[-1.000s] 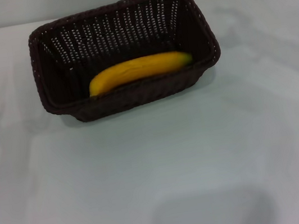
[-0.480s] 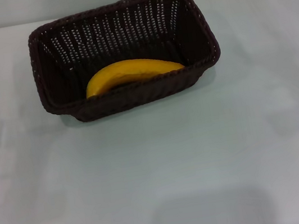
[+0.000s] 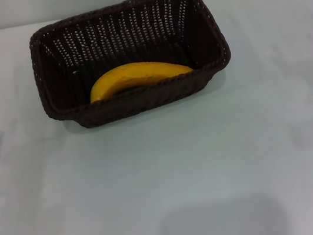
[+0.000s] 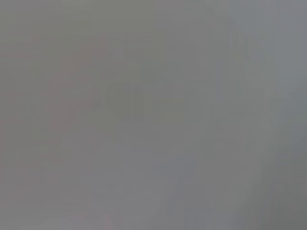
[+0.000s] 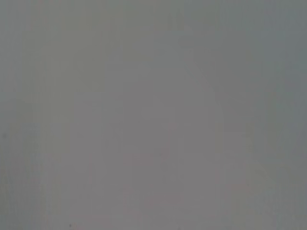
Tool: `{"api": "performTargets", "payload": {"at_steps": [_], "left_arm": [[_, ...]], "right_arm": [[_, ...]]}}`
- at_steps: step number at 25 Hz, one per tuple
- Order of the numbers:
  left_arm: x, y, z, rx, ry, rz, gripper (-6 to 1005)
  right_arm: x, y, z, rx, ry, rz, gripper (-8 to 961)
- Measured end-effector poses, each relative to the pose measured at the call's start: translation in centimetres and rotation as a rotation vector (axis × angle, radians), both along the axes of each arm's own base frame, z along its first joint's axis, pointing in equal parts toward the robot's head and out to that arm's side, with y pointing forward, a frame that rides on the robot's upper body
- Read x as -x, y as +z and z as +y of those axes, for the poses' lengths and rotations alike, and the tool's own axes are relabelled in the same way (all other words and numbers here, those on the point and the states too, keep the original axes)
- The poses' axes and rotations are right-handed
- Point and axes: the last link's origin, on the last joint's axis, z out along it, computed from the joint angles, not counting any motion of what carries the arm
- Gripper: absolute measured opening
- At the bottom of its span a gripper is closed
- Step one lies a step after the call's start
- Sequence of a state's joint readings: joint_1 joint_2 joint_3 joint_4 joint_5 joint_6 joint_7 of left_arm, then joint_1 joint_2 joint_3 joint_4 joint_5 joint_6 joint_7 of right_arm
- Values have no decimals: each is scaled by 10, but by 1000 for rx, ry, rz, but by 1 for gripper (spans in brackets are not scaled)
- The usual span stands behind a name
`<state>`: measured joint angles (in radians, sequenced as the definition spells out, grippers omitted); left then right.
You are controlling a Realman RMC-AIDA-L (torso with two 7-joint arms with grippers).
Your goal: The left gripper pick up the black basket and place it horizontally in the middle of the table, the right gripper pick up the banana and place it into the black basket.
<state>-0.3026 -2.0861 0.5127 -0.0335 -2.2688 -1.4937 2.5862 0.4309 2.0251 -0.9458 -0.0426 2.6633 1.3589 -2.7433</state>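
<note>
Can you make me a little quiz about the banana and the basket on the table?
1. Where is the banana?
2. True or false: a gripper is holding the black basket.
3. The basket sits on the table: A) nearer the far edge, B) right at the near edge, C) hanging off the side.

Key
1. Inside the black basket, lying along its near wall.
2. False: neither the left gripper nor the right gripper shows in any view.
3. A.

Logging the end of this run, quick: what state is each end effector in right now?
Left end effector: not in any view, cannot be told.
Right end effector: not in any view, cannot be told.
</note>
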Motion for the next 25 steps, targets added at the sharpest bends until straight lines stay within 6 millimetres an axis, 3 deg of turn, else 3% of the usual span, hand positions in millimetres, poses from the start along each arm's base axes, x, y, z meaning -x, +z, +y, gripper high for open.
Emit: {"api": "performTargets", "payload": {"at_steps": [25], "left_arm": [[13, -12, -28, 22, 73, -114, 825]], "right_arm": [[-1, -11, 7, 52, -39, 4, 864]]}}
